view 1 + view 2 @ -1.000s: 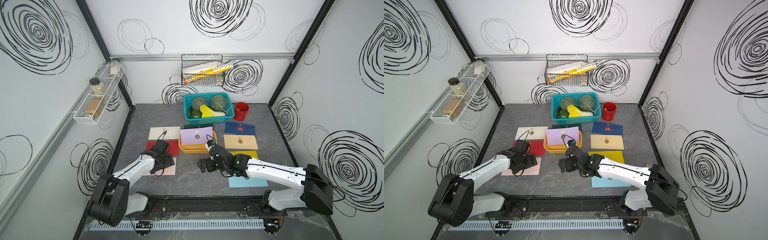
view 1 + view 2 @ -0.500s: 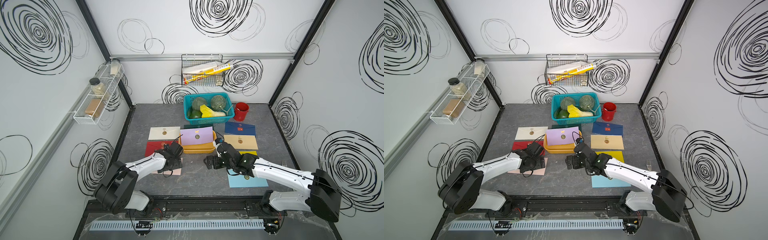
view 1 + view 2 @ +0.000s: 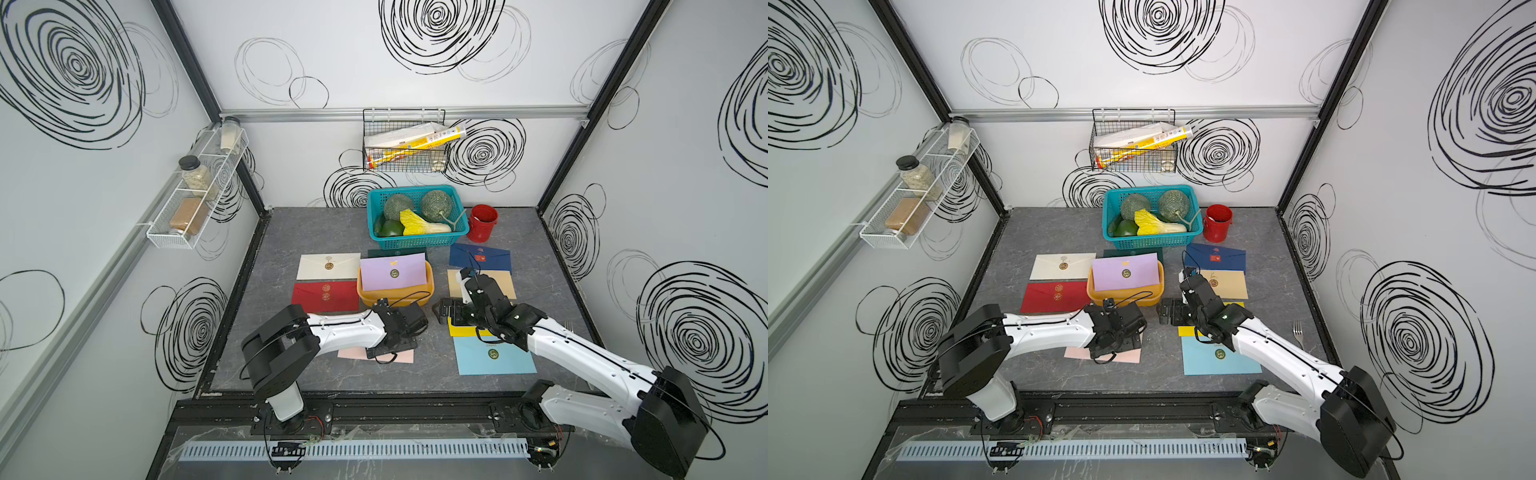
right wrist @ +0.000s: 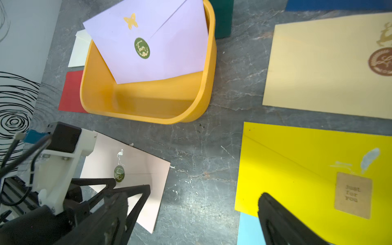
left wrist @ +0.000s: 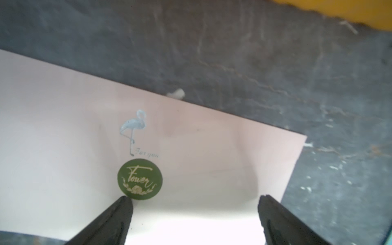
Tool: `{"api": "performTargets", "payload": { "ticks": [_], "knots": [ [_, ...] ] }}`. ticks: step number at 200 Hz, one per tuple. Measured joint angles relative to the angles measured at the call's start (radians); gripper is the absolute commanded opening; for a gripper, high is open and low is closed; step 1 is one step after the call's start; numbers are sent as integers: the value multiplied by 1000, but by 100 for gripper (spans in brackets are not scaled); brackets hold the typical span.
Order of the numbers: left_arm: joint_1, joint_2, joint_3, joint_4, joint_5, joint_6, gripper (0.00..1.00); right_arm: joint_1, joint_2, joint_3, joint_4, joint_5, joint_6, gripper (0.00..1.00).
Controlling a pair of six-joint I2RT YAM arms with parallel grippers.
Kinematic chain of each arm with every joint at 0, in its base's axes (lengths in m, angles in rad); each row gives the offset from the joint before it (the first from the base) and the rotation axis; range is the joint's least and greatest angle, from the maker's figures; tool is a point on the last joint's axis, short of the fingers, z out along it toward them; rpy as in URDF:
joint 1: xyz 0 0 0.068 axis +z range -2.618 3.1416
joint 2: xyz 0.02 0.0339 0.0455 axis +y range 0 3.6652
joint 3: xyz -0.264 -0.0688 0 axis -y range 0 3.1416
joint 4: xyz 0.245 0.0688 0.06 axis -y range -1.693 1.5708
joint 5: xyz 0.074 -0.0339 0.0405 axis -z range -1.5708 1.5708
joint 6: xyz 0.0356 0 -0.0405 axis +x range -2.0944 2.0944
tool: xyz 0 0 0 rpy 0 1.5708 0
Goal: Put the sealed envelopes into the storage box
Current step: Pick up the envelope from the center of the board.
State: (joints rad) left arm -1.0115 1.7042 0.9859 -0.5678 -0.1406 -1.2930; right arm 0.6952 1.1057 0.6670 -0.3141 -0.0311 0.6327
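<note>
Leaning in the storage box (image 3: 395, 296), the lilac envelope (image 3: 392, 272) is sitting tilted, seemingly too wide to lie flat.
The left gripper (image 5: 195, 199) is hovering wide open and empty over the pink envelope (image 5: 191, 148), probably lining up a pick; the right gripper (image 3: 445, 311), equally open and empty, is hanging by the yellow envelope (image 4: 307, 169).

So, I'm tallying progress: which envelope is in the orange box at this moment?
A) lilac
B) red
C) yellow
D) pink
A: the lilac envelope leans inside the box, with its lower edge down between the walls.
</note>
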Motion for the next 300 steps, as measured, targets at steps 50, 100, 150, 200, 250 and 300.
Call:
{"api": "performTargets", "payload": {
  "ticks": [50,100,150,200,250,300],
  "knots": [
    [26,-65,113,-14,22,-46,99,0,3,-51,-8,-80,-8,100],
    [330,-473,-88,-80,-19,112,99,68,40,-52,39,-150,45,100],
    [513,-562,-336,-142,40,274,99,232,169,-87,204,-179,207,100],
    [515,-434,-337,-93,100,430,99,233,174,-138,309,-180,327,100],
    [515,-368,-338,-16,204,552,98,251,202,-172,404,-193,420,100],
    [495,-351,-338,24,246,617,98,252,256,-190,475,-208,457,100]
  ]
}}
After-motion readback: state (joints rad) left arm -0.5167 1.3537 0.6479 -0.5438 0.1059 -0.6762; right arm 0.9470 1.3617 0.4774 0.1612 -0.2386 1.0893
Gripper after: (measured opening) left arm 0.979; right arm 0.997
